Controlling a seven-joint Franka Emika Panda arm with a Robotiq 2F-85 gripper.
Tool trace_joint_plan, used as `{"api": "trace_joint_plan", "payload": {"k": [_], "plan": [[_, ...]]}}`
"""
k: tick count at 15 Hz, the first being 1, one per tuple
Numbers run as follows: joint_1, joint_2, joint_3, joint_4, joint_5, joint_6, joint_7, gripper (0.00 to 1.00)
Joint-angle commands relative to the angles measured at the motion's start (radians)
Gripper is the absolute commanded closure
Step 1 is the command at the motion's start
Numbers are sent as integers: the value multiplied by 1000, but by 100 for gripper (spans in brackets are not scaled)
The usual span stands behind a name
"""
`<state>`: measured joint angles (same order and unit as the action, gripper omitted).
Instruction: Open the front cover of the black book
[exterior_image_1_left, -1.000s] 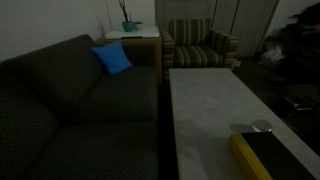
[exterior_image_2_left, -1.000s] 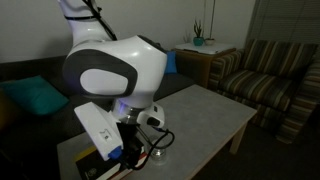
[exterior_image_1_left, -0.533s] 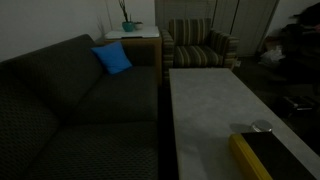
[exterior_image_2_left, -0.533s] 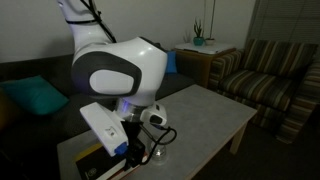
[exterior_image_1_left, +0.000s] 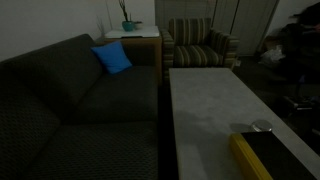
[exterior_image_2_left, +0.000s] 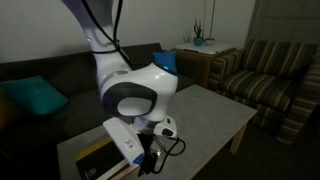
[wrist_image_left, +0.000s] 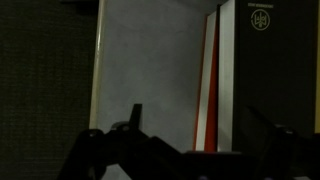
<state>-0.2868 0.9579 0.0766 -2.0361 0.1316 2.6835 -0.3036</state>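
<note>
Gripper (wrist_image_left: 200, 128): my jaws standing wide apart, holding nothing | hovering above table (wrist_image_left: 150, 70) | book (wrist_image_left: 275, 60) lying flat just beside.

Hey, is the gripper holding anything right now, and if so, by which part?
Nothing, it seems. In the dim wrist view the gripper hangs open above the table and the edge of the book.

Both exterior views look along table (exterior_image_1_left: 215, 100) toward armchair (exterior_image_1_left: 200, 45); wrist view close, facing down
</note>
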Motion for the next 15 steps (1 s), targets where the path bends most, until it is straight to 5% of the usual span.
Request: {"api": "trace_joint_plan", "payload": {"k": [1,6,8,15], "plan": [[8,100,-12,114,-22,-37,30,0],[12,168,-20,199,-51,-90,29,0],[13,181,-23,220,-59,-111,30,26],[25,199,-29,271,-65,-170,34,76]]}}
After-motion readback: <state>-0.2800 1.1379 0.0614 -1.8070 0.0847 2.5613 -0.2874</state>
